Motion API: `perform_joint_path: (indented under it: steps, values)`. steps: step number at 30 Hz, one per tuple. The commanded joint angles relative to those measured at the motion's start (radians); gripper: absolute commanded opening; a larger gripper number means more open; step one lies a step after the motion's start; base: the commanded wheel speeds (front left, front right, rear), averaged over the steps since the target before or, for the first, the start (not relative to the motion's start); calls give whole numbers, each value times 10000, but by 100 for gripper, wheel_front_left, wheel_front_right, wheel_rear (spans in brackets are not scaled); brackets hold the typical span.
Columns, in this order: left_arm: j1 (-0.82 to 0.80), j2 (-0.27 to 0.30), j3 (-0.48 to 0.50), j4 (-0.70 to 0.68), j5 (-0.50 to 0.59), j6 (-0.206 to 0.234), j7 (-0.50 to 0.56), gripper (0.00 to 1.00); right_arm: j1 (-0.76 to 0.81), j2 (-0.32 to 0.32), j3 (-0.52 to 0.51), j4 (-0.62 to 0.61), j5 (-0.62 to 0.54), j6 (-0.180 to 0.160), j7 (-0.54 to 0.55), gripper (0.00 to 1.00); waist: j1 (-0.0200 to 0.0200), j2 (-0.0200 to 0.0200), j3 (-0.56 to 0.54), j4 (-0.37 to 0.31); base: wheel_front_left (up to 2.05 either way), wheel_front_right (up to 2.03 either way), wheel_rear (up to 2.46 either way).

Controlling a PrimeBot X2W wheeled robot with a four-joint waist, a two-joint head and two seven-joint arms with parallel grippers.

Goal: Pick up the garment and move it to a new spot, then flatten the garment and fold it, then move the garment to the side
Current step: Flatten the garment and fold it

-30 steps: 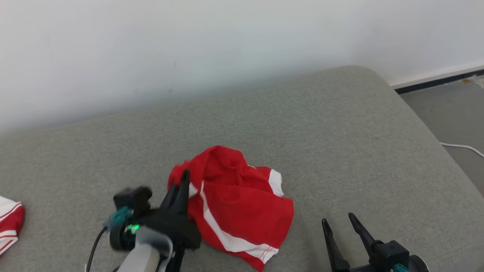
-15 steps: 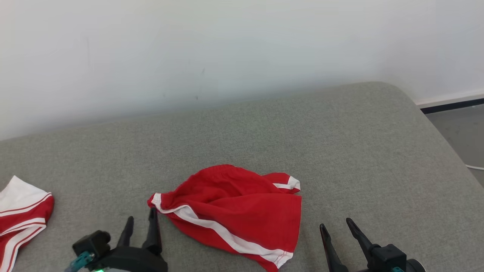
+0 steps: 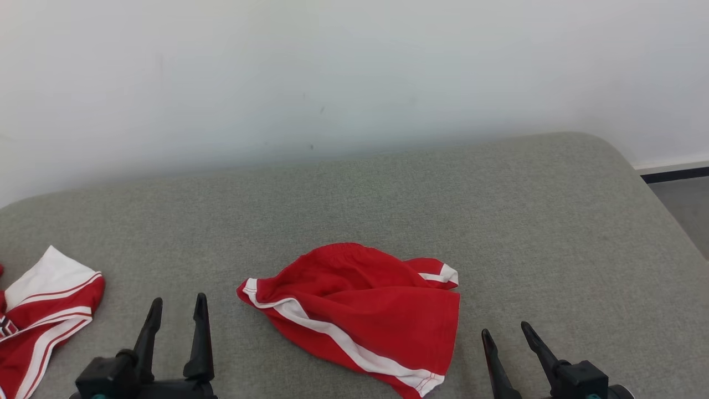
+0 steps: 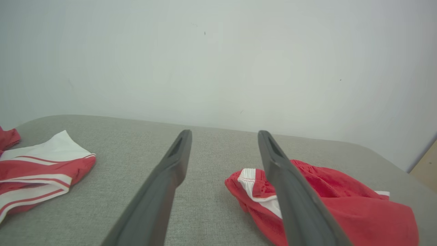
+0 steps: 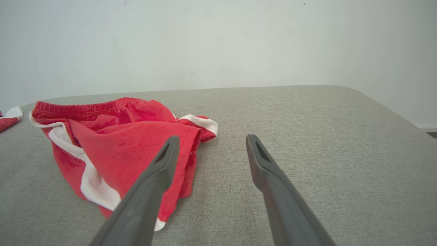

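Red shorts with white side stripes [image 3: 365, 310] lie rumpled on the grey cushioned surface [image 3: 388, 199], waistband toward the wall. The left wrist view shows the shorts [image 4: 341, 201] at the lower right; the right wrist view has the shorts [image 5: 116, 143] at the left. My left gripper [image 3: 177, 302] stands open at the lower left, apart from the shorts' left corner, with nothing between its fingers. At the lower right my right gripper [image 3: 505, 331] is open too, just right of the shorts' hem and holding nothing.
A second red and white garment [image 3: 39, 310] lies at the surface's left edge, also seen as that garment [image 4: 37, 167] in the left wrist view. A white wall [image 3: 354, 72] rises behind. The surface's right edge drops to a grey floor [image 3: 687, 199].
My left gripper let go of the shorts and drew back to the lower left, now open. The shorts settled flatter on the surface. The head camera shifted, bringing the left garment further into view.
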Motion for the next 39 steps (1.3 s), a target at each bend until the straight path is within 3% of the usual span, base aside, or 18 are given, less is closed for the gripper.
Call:
perform_joint_path:
  steps: [1,7,20,30,38,39]
  values:
    - [156,-27,22,-20,93,-24,-10,100,120,-13,-8,-17,-103,-25,-15,100,0,0,-28,114,0,0,0]
    - [838,-98,59,-278,680,-57,-10,100,226,-13,-206,-14,-158,-25,27,100,0,0,-135,416,0,0,0]
    - [1621,-160,379,-309,661,-3,-8,100,-89,-13,-165,224,535,-25,387,100,0,0,-198,824,0,0,0]
    - [1430,-167,-16,-313,523,119,-8,100,-1587,-18,427,1985,2747,-25,2176,100,0,0,13,1038,0,0,0]
    - [1322,-163,-205,-261,544,157,-8,100,-2415,-13,970,3302,3652,-25,1987,100,0,0,152,1276,0,0,0]
    - [1322,-163,-206,-255,532,166,-8,100,-2481,-18,1014,3416,3730,-25,1886,64,0,0,154,1290,0,0,0]
